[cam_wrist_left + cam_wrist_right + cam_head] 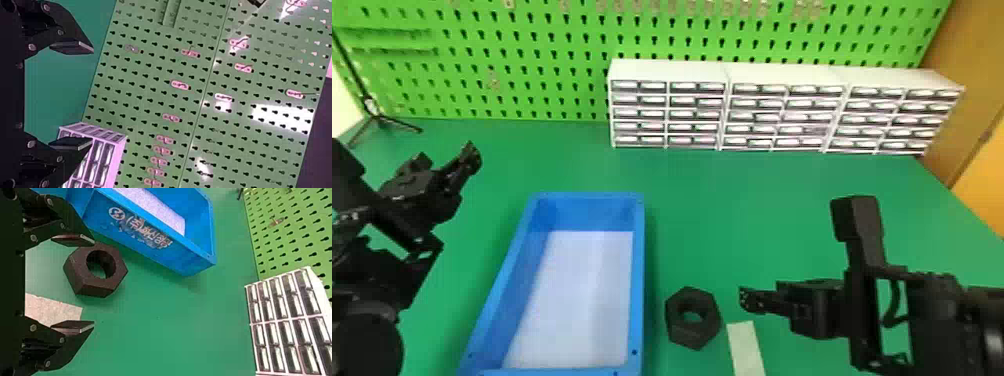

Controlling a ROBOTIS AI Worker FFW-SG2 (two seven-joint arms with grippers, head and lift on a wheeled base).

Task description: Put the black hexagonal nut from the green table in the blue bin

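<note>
The nut (694,337) lies flat on the desk (732,215), hole up, just right of the bin (638,280). The right pincer (748,300) is farther right of the bin, released, its fingers spread. The left pincer (470,156), also released, is left of the bin's far end. Pale drawers (789,75) stand beyond the bin, mostly to its right.

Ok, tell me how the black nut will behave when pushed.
The black nut looks thick and rigid, so it probably won't flex. Its flat sides suggest it would slide rather than roll. Lying flat, hole up, on the green table, it seems unlikely to tip.
</note>
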